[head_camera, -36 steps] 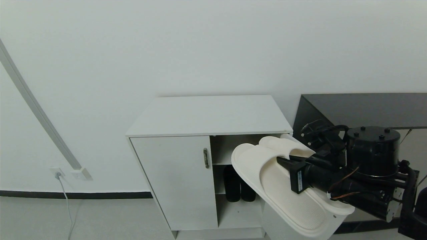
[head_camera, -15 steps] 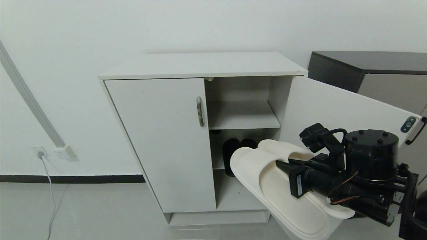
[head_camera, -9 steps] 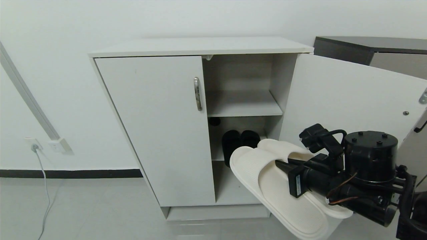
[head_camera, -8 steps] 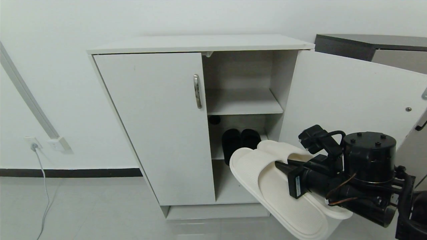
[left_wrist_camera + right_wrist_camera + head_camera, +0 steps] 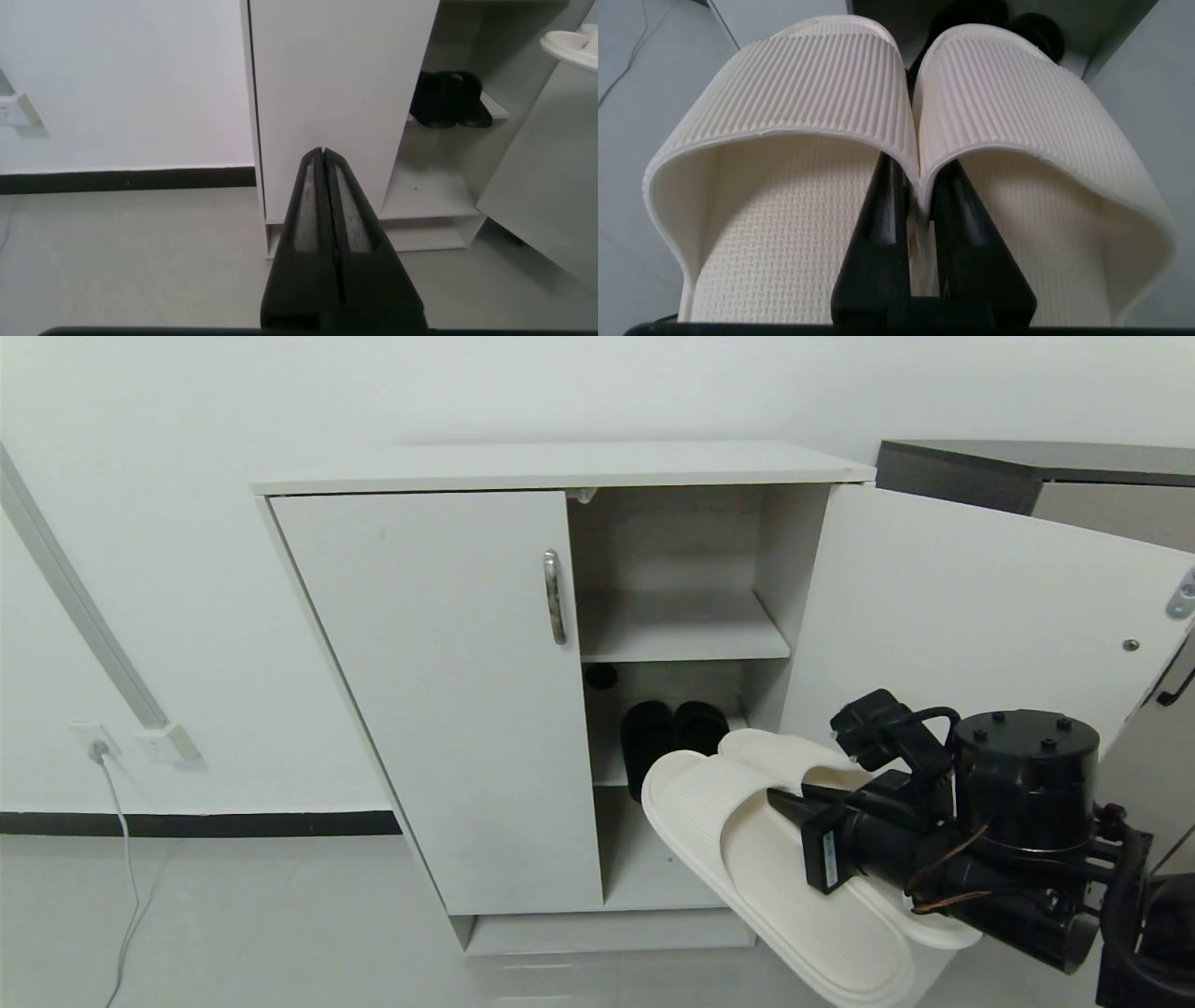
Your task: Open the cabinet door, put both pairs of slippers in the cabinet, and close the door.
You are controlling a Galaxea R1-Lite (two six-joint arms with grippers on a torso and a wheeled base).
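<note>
Head view: white cabinet (image 5: 560, 462) stands against the wall. Its left door (image 5: 439, 691) is shut, with a metal handle (image 5: 555, 597) at its inner edge. The right door (image 5: 962, 607) is swung wide open.

Black slippers (image 5: 667, 733) sit side by side on the middle shelf (image 5: 607, 775), inside the open half.

Right claw (image 5: 794, 800) is low in front of that open half, clamped on the white slippers (image 5: 738, 821). The pair is held side by side and tilted, toes toward the cabinet, and is not inside it.

Right wrist view: right claw (image 5: 920, 201) pinches the touching inner strap edges of both white slippers (image 5: 803, 103).

Left wrist view: left claw (image 5: 322, 159) has its fingers pressed together with nothing between them. It hangs above the floor (image 5: 140, 252), facing the shut door and the cabinet base. Black slippers (image 5: 448, 98) show beyond it.
</note>
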